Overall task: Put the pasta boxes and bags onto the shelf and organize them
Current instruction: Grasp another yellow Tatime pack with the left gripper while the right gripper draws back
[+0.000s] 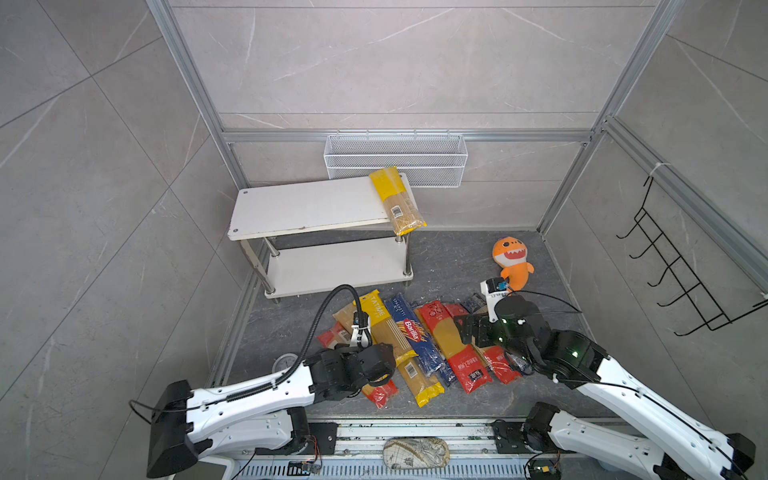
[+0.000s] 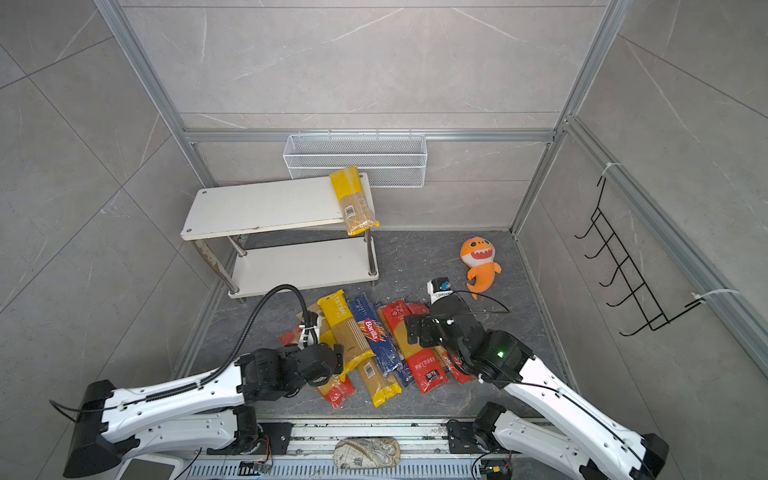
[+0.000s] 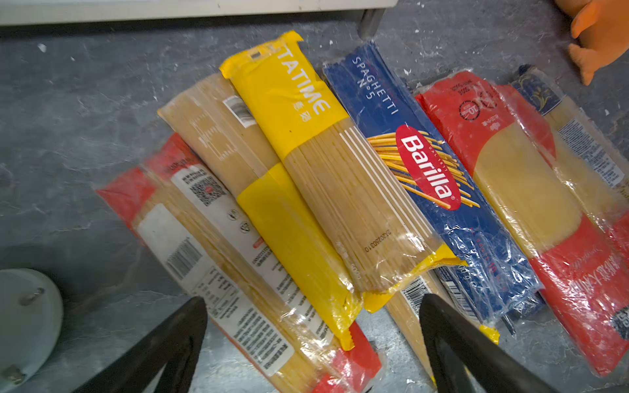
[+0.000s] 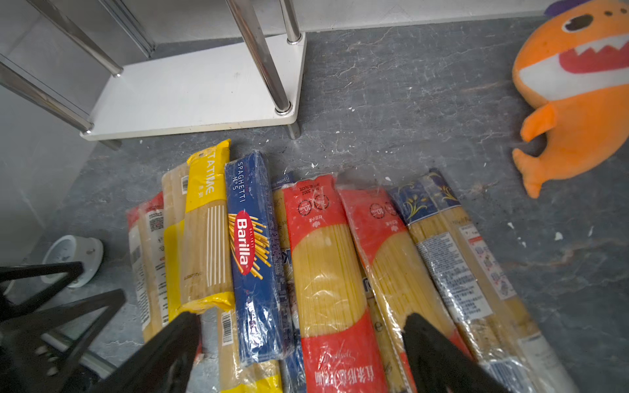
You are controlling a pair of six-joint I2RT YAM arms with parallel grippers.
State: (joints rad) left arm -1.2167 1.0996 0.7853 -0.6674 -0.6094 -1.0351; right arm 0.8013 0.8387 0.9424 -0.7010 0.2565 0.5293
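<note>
PACKS: pasta packs (image 1: pixel 419 332) lying heaped, lower centre on the tabletop (image 1: pixel 457 257); yellow pack (image 1: pixel 397 199) lying on the top board of the shelf (image 1: pixel 299 208) | STEP: you are likely choosing the next pick | END EFFECTORS: left end effector (image 3: pixel 313 304) and right end effector (image 4: pixel 301 316) hanging spread, empty | NEXT: slick crinkly film over stiff strands is calling for a crosswise pinch

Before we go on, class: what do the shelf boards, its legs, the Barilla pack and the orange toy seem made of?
Shelf boards: matte white, probably laminated or painted wood; scuffed edges.
Legs: polished metal, mirror-like reflections.
Barilla pack: thin glossy plastic film, crinkled with glare.
Orange toy: soft plush fabric, fuzzy, no shine.
</note>
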